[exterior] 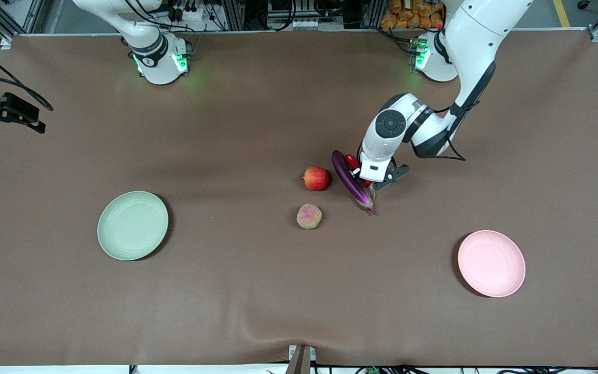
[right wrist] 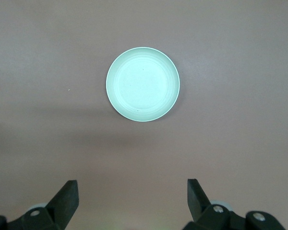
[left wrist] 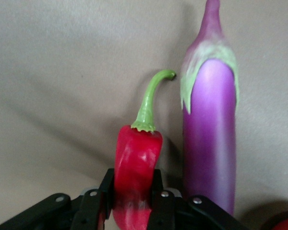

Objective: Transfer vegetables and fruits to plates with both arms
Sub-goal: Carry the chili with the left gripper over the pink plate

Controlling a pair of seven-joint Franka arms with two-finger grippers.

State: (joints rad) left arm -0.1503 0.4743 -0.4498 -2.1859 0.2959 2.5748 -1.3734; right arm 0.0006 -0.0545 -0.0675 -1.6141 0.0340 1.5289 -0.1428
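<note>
My left gripper [exterior: 364, 175] [left wrist: 133, 189] is down at the table and shut on the red chili pepper [left wrist: 137, 153] [exterior: 351, 161], its fingers pressing both sides of the body while the green stem points away. The purple eggplant [exterior: 351, 182] [left wrist: 210, 139] lies right beside the chili. The red-yellow apple [exterior: 316, 178] and the fuzzy peach [exterior: 309, 216] sit close by, toward the right arm's end. The pale green plate [exterior: 133, 225] [right wrist: 143, 84] and the pale pink plate [exterior: 491, 263] hold nothing. My right gripper [right wrist: 132, 187] hangs open, high over the table near the green plate.
A brown cloth [exterior: 257, 291] covers the table and wrinkles slightly near the front edge. My black right gripper juts in at the right arm's end. A small mount [exterior: 301, 359] sits at the middle of the front edge.
</note>
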